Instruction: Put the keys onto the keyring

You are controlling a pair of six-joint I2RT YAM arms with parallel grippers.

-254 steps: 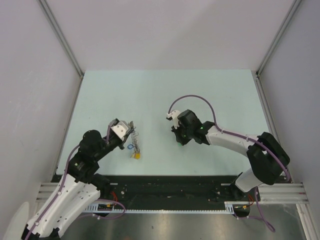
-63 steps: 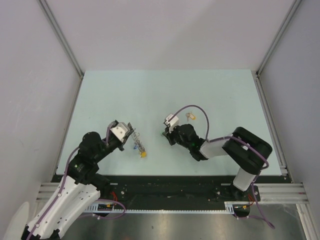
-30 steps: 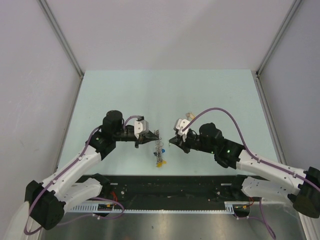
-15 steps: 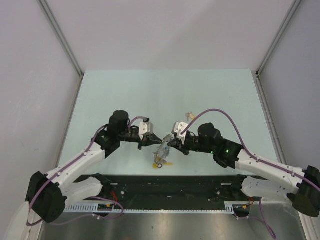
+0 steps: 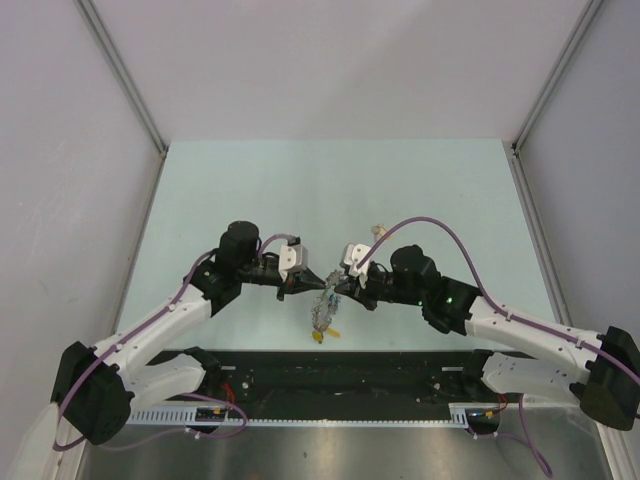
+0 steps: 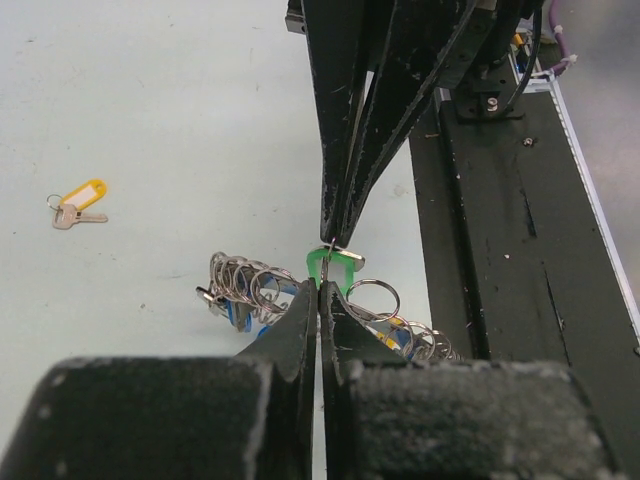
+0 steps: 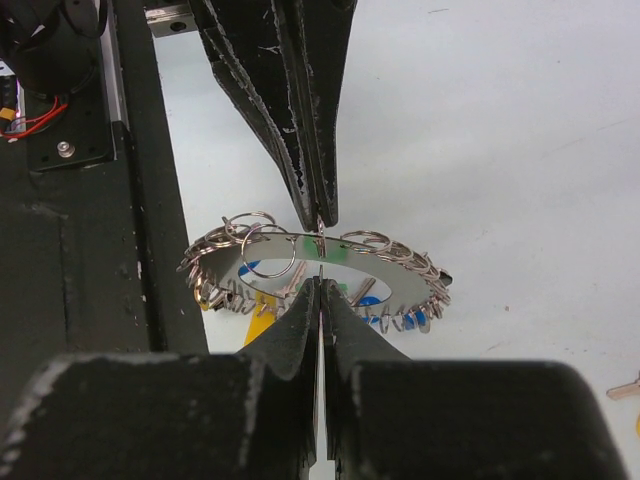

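Observation:
The keyring (image 5: 322,313), a flat metal ring strung with many small rings and keys, hangs between my two grippers just above the table's near edge. My left gripper (image 5: 308,284) is shut on its rim (image 6: 245,285). My right gripper (image 5: 338,288) is shut on the green-headed key (image 6: 335,265), held tip to tip against the left one. From the right wrist, my right gripper (image 7: 320,285) points at the keyring (image 7: 400,265), and the left fingers (image 7: 310,150) come down onto its top edge. The yellow-headed key (image 5: 378,231) lies on the table (image 6: 80,198).
The pale green table (image 5: 300,190) is boxed in by grey walls with metal posts. A black rail (image 5: 350,375) runs along the near edge, right under the keyring (image 6: 510,200) (image 7: 80,200).
Over the last second both grippers have closed in until their tips almost meet. The keyring, which hung from the left gripper alone, now sits between them.

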